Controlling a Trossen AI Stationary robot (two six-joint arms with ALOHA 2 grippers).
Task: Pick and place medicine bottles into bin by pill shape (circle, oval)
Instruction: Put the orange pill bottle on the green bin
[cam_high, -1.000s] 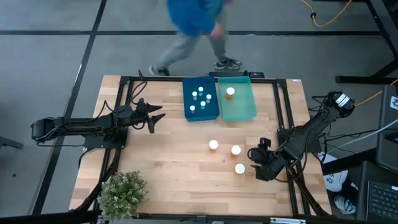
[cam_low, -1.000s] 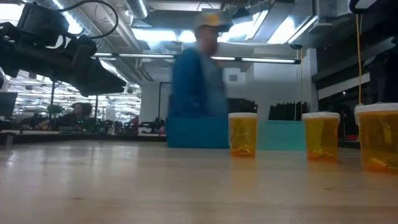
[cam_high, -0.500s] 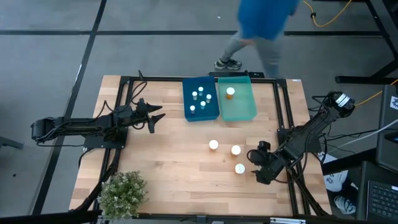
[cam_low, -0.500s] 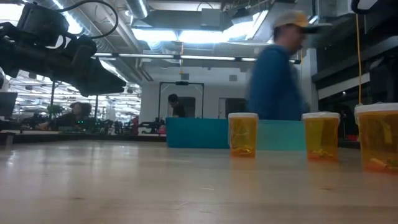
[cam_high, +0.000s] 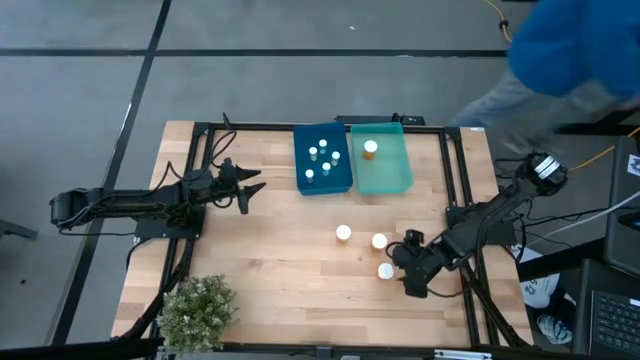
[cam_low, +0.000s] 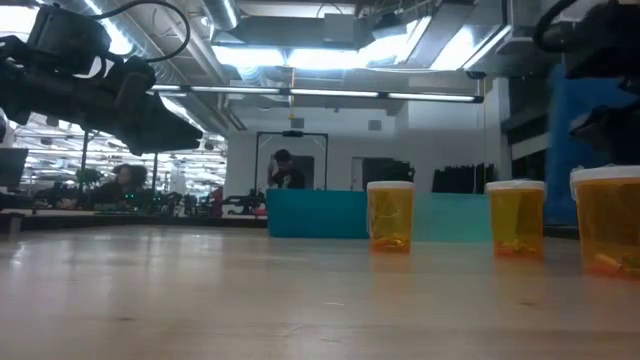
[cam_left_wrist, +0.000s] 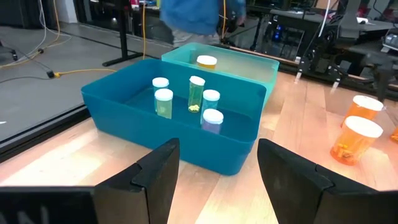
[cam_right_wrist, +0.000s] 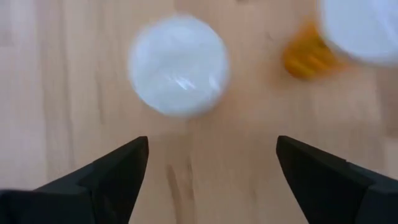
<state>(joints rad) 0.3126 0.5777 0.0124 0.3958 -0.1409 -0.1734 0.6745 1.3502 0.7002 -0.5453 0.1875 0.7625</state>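
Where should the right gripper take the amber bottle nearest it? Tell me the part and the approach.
Come straight down with the right gripper and close on the sides below the white cap of the nearest amber bottle. It stands upright on the table, apart from the other two, and the open fingers are not yet above its cap.

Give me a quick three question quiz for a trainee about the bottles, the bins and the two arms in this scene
1. How many amber bottles stand loose on the table, outside both bins?
2. True or false: the teal-green bin holds five bottles.
3. Which gripper is close to a loose bottle: A left gripper, B right gripper?

Key:
1. Three.
2. False: it holds one; the blue bin holds the five small bottles.
3. B, with fingers open.
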